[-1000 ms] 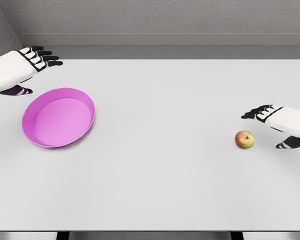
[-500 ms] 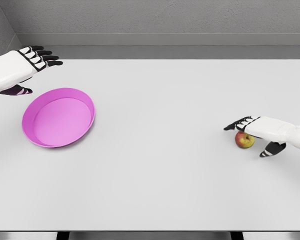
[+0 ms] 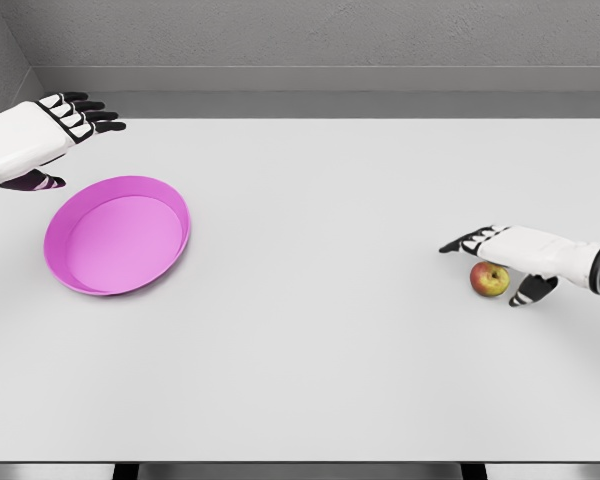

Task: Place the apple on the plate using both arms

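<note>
Plainly, right hand [image 3: 512, 252] spread open over the unlabelled apple [image 3: 490, 279] at four o'clock (pink plate [image 3: 117, 235] at nine, left hand [image 3: 38, 138] open above it)

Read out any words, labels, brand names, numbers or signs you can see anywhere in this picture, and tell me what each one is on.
There are none. The round pink plate, the small red-yellow apple, the plain white table, the grey wall and both white robot hands, left and right, carry no readable text or markings.

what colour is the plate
Pink-magenta all over; the plate shows best in the head view, on the table's left side.
</note>
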`<state>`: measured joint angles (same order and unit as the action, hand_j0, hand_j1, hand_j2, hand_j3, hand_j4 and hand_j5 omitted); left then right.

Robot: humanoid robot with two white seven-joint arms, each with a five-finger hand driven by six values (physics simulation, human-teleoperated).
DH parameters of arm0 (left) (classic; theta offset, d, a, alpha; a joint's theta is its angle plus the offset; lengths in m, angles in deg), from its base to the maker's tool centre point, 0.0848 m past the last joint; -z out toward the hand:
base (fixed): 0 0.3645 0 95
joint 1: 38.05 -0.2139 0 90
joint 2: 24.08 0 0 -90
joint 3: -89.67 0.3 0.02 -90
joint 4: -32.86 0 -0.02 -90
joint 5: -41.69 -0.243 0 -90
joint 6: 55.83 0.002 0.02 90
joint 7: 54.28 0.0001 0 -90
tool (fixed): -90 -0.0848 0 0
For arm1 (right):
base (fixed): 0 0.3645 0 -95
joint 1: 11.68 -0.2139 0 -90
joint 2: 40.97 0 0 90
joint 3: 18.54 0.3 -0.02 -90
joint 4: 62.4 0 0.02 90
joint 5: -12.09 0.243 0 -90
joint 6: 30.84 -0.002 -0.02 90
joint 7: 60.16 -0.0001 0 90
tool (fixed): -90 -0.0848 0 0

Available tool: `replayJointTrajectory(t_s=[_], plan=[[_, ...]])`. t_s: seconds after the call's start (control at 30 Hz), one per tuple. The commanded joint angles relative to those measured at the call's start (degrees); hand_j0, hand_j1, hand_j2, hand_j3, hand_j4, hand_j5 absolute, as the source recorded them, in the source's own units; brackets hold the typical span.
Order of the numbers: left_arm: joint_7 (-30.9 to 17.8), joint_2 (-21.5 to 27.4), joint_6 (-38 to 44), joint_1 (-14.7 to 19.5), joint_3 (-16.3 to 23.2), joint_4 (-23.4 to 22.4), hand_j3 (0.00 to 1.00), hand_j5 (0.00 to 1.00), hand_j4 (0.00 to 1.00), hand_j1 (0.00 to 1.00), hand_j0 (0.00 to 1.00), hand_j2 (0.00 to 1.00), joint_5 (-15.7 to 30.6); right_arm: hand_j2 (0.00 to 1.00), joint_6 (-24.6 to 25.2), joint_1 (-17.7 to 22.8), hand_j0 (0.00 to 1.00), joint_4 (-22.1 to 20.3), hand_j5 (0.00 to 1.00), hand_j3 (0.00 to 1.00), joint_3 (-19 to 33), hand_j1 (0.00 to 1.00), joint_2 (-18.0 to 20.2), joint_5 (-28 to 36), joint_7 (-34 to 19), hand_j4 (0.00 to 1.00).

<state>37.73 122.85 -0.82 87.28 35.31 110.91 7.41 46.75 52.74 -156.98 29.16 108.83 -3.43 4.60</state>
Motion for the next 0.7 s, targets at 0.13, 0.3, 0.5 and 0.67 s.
replayJointTrajectory(t_s=[0.13,0.3,0.5,0.67], plan=[[0.01,0.02,-0.01,0.09,-0.14,-0.27,1.00,1.00,1.00,1.00,1.00,1.00,0.35,1.00,-0.33,0.00,1.00,-0.44,1.00,1.00,-0.41,1.00,-0.30,0.14,0.02,1.00],[0.01,0.02,-0.01,0.09,-0.14,-0.27,1.00,1.00,1.00,1.00,1.00,1.00,0.26,0.92,0.11,0.00,0.92,-0.08,0.92,0.92,-0.85,0.92,-0.30,0.14,-0.06,0.92],[0.01,0.02,-0.01,0.09,-0.14,-0.36,1.00,1.00,1.00,1.00,1.00,1.00,0.26,0.51,-0.59,0.00,0.51,-0.44,0.51,0.51,-1.12,0.51,-0.30,0.14,-2.00,0.51],[0.01,0.02,-0.01,0.09,-0.14,-0.36,1.00,1.00,1.00,1.00,1.00,1.00,0.26,0.44,-1.03,-0.09,0.44,-0.70,0.44,0.44,-1.03,0.44,-0.21,0.14,-2.53,0.44]])
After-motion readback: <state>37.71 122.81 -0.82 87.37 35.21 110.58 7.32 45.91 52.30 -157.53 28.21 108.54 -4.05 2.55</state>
